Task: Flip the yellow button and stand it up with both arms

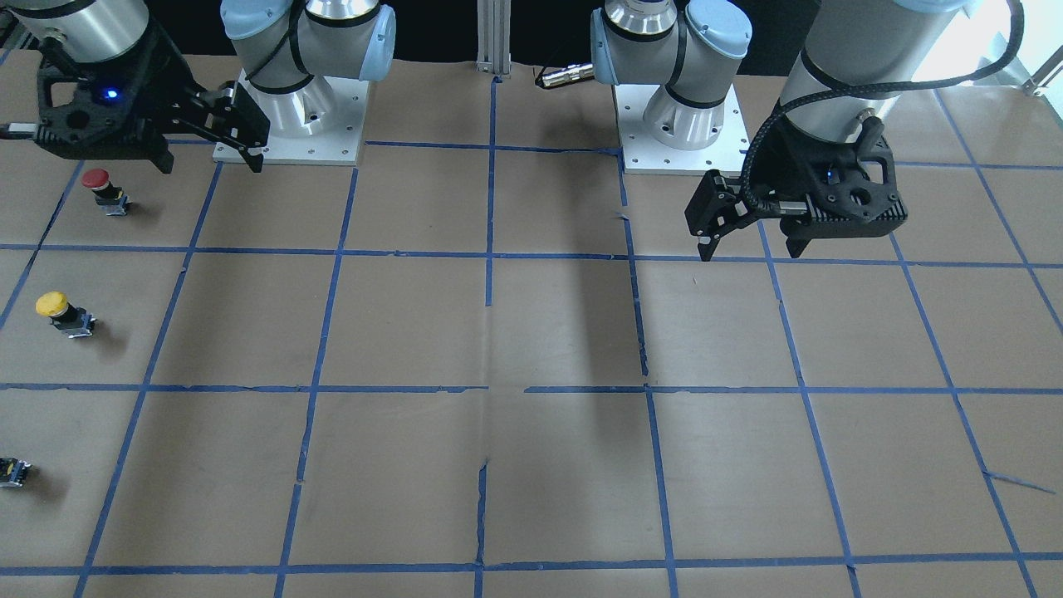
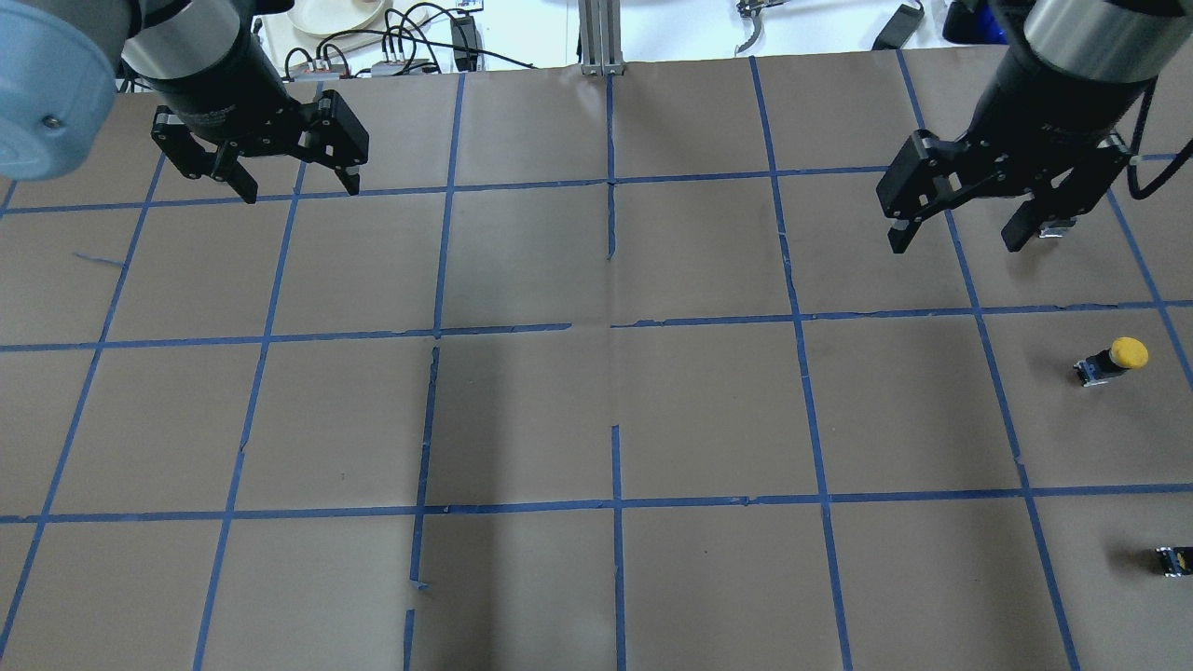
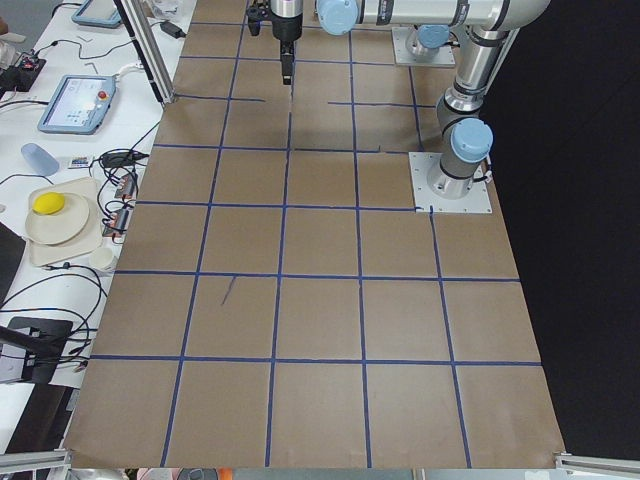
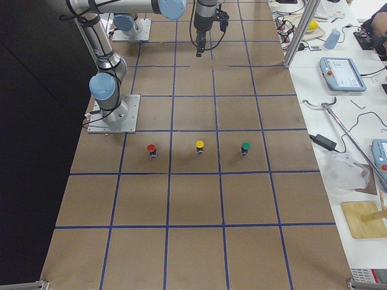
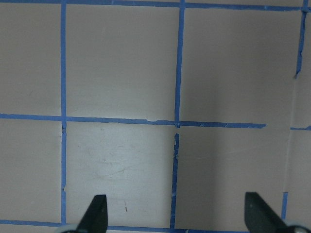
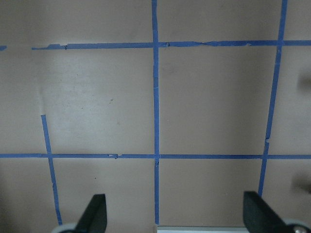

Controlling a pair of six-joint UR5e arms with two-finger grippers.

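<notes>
The yellow button (image 1: pixel 62 314) has a round yellow cap on a black-and-grey body. It sits on the brown table far on my right side, also in the overhead view (image 2: pixel 1114 360). In the exterior right view (image 4: pixel 199 147) it looks upright, cap up. My right gripper (image 2: pixel 953 244) is open and empty above the table, apart from the button and nearer the red one; it also shows in the front view (image 1: pixel 212 162). My left gripper (image 2: pixel 300 191) is open and empty on the far left side, on the right in the front view (image 1: pixel 747 249). Both wrist views show only taped paper between open fingertips (image 5: pixel 97 213) (image 6: pixel 97 213).
A red-capped button (image 1: pixel 104 189) stands near the right gripper. A green-capped one (image 4: pixel 245 147) shows as a small block at the front view's edge (image 2: pixel 1174 559). Blue tape lines grid the table (image 1: pixel 531 332). The arm bases (image 1: pixel 291 124) stand at the robot's side.
</notes>
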